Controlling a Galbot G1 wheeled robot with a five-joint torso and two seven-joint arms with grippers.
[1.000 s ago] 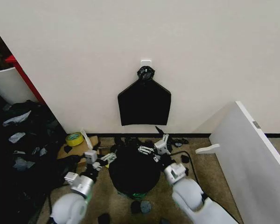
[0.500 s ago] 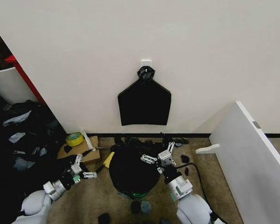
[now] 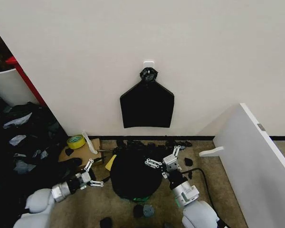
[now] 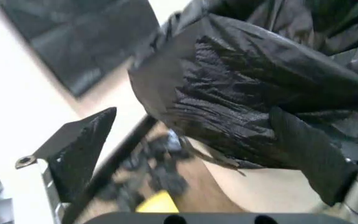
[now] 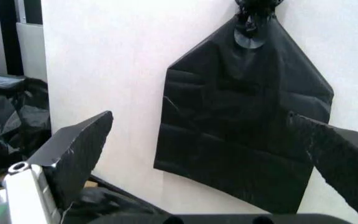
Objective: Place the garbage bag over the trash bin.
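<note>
The garbage bag (image 3: 134, 174), glossy crinkled black plastic, lies draped over the trash bin (image 3: 140, 196). Of the bin, a strip of pale green base shows below the bag. My left gripper (image 3: 93, 174) hovers low over the floor just left of the bag, open and holding nothing. In the left wrist view the bag (image 4: 260, 93) hangs in folds beyond the open left gripper (image 4: 195, 154). My right gripper (image 3: 164, 158) sits at the bag's upper right edge, open and empty. Through the spread fingers of the right gripper (image 5: 210, 158) I see the wall.
A flat bundle of black bags (image 3: 147, 104) hangs from a wall hook. A yellow tape roll (image 3: 76, 141) and cardboard (image 3: 80, 153) lie to the left, beside a heap of dark bags (image 3: 19, 152). A white panel (image 3: 256, 161) leans at the right. Black scraps (image 3: 143, 210) dot the floor.
My left gripper has come off the bag's left edge and swung out left and lower. The right gripper has drawn slightly back from the bag's top. The bag stays over the bin.
</note>
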